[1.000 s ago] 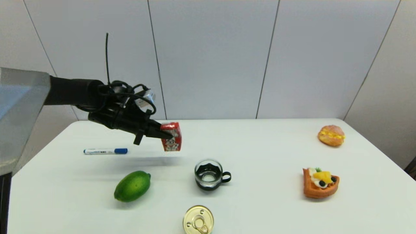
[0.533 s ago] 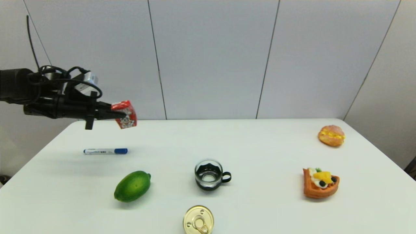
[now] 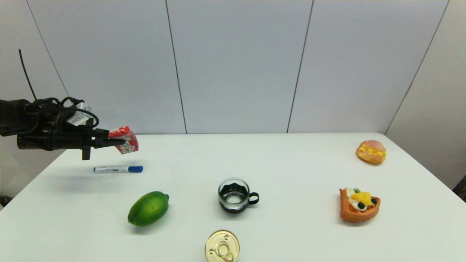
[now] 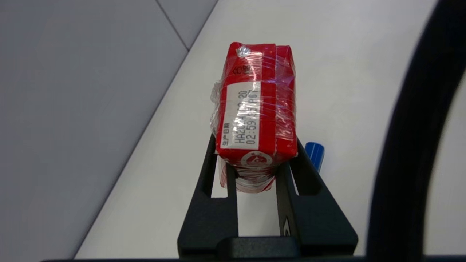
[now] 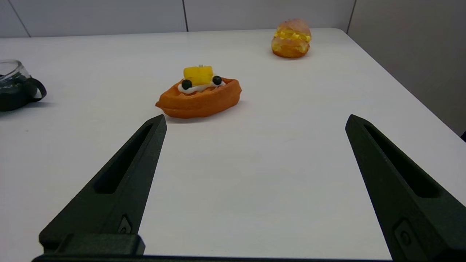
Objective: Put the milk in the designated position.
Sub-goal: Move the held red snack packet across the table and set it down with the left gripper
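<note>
Red milk [image 3: 123, 140] is pinched in the left gripper's [image 3: 111, 139] jaws, tilted, carried clear above the tabletop's [image 3: 291, 163] far-left corner. Right gripper [image 5: 255, 123] idles near-right, jaws spread.

Red printed carton of the milk [image 4: 256, 109], wrapped in clear, crinkled, glossy film; white paper-like date label under the film. Matt black plastic fingers [image 4: 225, 189] of the left gripper [image 3: 109, 140], clamped on the carton. Matt black plastic also on the right gripper [image 5: 255, 189], spread wide. Smooth, matt white table [image 3: 291, 163]. Clear glass cup [image 3: 235, 194] with a black plastic handle. Shiny gold metal lid on the can [image 3: 222, 246]. Green fruit [image 3: 148, 208] with a smooth, slightly glossy skin. White plastic marker [image 3: 117, 169], blue cap glossy.
</note>
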